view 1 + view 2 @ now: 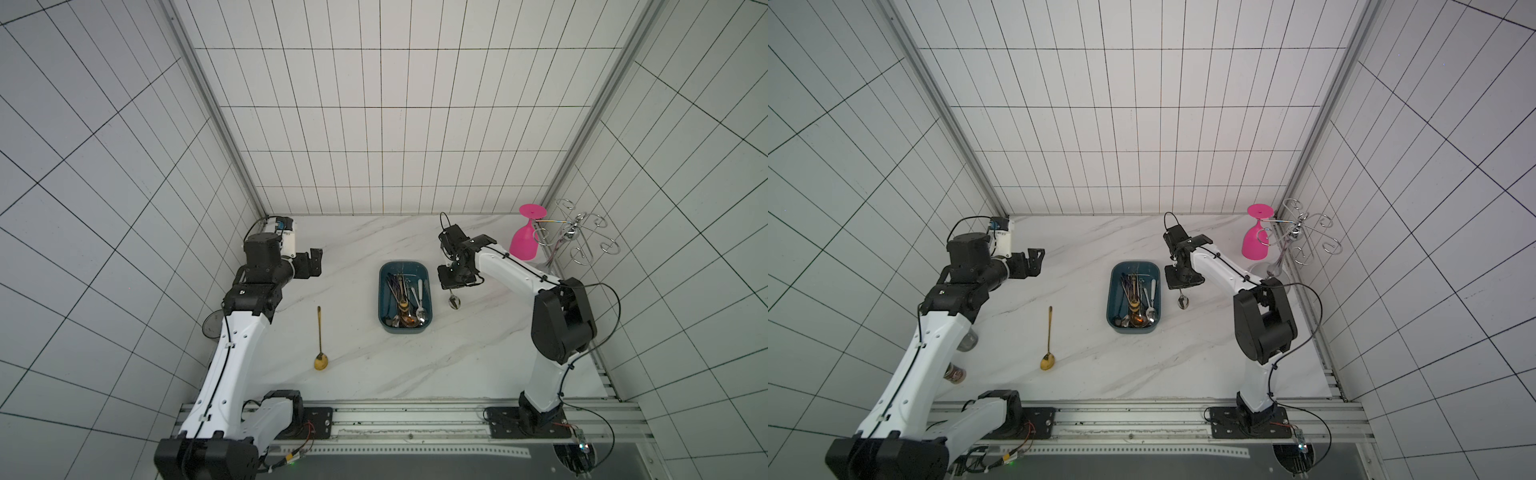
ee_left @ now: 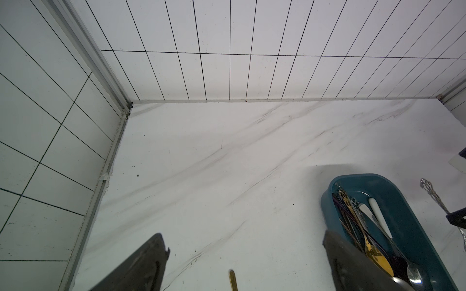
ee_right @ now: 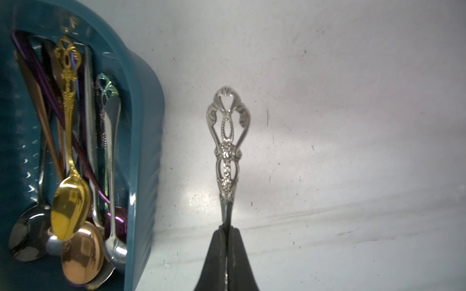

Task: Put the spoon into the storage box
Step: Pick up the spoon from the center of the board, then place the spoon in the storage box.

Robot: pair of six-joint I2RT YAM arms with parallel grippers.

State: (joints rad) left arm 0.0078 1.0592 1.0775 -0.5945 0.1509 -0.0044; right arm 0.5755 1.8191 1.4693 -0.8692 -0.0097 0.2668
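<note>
Right hand (image 3: 226, 231) clamped on silver spoon (image 3: 227, 151); spoon is outside the storage box (image 1: 381, 297).
L→R: left hand (image 1: 314, 262) wide open and holding nothing, above the counter (image 1: 478, 353) near its back-left corner. Gold spoon (image 1: 320, 340) lies flat between the left edge and the box, bowl toward the front edge. Box sits mid-counter, full of mixed cutlery. Silver spoon is just beside the box's right wall, not touching; it's pinched at the handle neck, can't tell if it's off the counter. Pink glass (image 1: 525, 241) hangs upside down on the wire rack (image 1: 582, 237) in the back-right corner.
</note>
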